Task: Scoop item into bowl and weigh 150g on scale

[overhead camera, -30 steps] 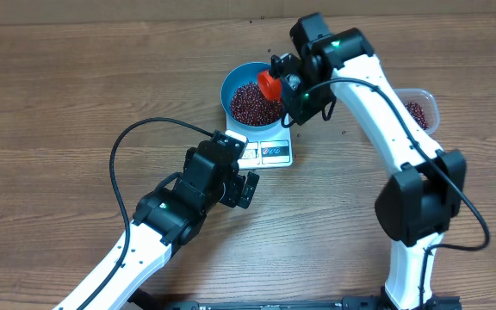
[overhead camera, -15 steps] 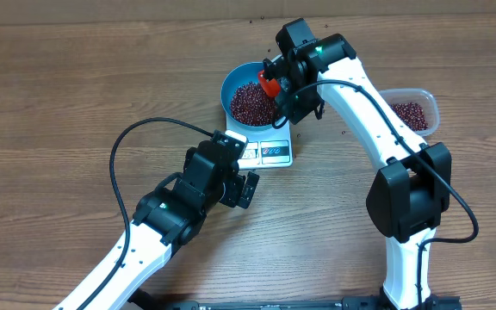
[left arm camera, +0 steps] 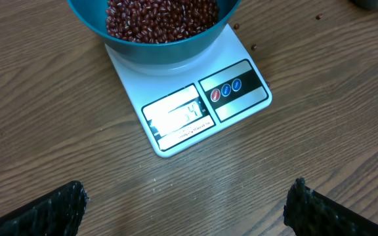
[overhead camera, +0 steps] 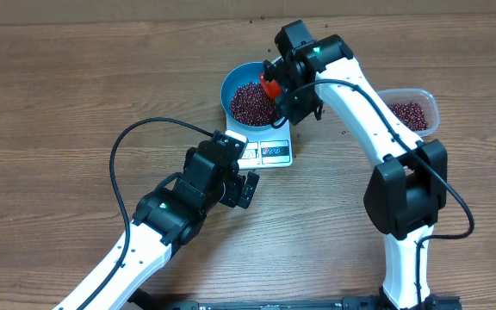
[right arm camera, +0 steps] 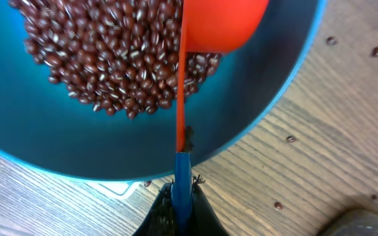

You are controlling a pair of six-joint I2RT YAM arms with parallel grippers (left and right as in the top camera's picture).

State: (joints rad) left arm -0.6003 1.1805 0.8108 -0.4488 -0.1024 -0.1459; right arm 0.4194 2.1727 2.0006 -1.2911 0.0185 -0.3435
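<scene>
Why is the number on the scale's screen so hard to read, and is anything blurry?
Left wrist view: glare washes over the display of the small flat white kitchen scale, leaving digits only partly legible; the left gripper shows as dark blurred tips in the bottom corners. Right wrist view: the small dark red beans look sharp, the right gripper soft.

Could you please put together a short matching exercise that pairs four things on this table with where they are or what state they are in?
Column one:
1. bowl
2. scoop
3. container
4. left gripper

Column two:
A. open, holding nothing
B. standing on the scale
C. held by the right gripper, above the bowl
D. clear, off to the right, apart from the scale

Pairs: 1-B, 2-C, 3-D, 4-A
</scene>
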